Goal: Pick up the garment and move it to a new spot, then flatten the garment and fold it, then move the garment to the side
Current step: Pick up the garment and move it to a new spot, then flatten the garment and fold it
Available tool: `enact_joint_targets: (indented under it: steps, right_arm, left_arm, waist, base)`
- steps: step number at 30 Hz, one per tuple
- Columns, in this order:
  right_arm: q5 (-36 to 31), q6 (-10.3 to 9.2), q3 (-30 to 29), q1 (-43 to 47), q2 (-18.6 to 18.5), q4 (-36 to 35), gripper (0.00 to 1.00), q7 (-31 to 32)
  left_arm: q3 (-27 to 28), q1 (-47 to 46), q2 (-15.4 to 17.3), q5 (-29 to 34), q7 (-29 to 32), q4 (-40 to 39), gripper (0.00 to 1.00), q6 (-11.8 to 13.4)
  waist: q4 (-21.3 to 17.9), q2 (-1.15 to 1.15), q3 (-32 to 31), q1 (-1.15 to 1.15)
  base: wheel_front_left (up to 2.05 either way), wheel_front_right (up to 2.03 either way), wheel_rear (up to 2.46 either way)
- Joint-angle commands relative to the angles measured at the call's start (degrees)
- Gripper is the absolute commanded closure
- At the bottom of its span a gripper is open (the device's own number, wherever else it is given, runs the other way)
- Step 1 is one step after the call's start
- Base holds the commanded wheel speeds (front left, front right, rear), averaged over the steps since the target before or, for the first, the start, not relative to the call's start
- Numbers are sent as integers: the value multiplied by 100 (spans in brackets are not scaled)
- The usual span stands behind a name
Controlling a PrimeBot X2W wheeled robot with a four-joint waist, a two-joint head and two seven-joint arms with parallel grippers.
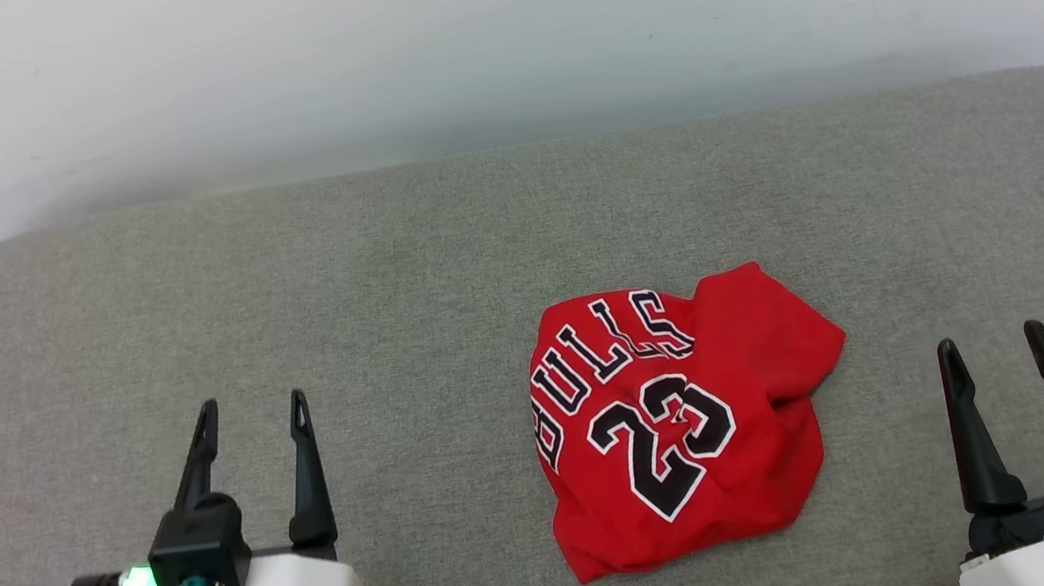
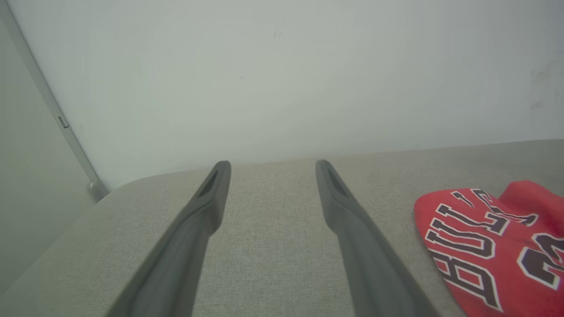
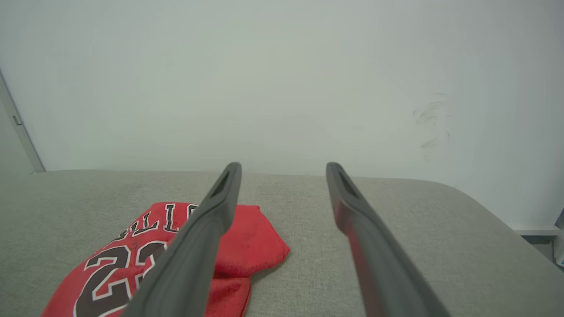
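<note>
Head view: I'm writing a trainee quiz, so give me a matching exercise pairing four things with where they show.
Things:
1. shirt
2. left end effector
3. right end effector
4. wall

Places:
A. lower right
B. along the top
C. lower left
D. near the middle, crumpled

Pairs: 1-D, 2-C, 3-A, 4-B

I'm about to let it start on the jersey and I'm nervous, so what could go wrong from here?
The garment lies bunched, with a flap folded over on the robot's right, so a pinch may catch several layers and it may not open flat. The left gripper and right gripper are both open and apart from it on opposite sides, so uneven grasps could lift it twisted. The grey cushion looks soft, so fingers pressing down might snag it.
</note>
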Motion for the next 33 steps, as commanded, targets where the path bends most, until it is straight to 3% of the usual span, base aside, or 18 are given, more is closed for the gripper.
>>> enact_joint_targets:
  steps: [1, 13, 23, 33]
  right_arm:
    - [-18, -4, 5, 67, 12, 9, 0, -14]
    - [38, -4, 27, 292, 12, 161, 0, -14]
    - [54, -3, 24, 353, 12, 206, 0, -14]
    - [72, -4, 7, 297, 12, 222, 0, -14]
  left_arm:
    - [59, 71, -37, 49, -14, -5, 0, -38]
    - [964, 779, -941, 837, -15, 59, 0, -826]
    - [1347, 916, -1257, 1145, -15, 95, 0, -1207]
    - [1558, 956, -1409, 1293, -15, 126, 0, -1425]
  waist:
    - [-6, 0, -8, 0]
    - [-28, 0, -78, 0]
    - [-22, 0, -102, 0]
    - [-7, 0, -112, 0]
  base:
    - [0, 0, 0]
    - [0, 0, 0]
    - [0, 0, 0]
    - [0, 0, 0]
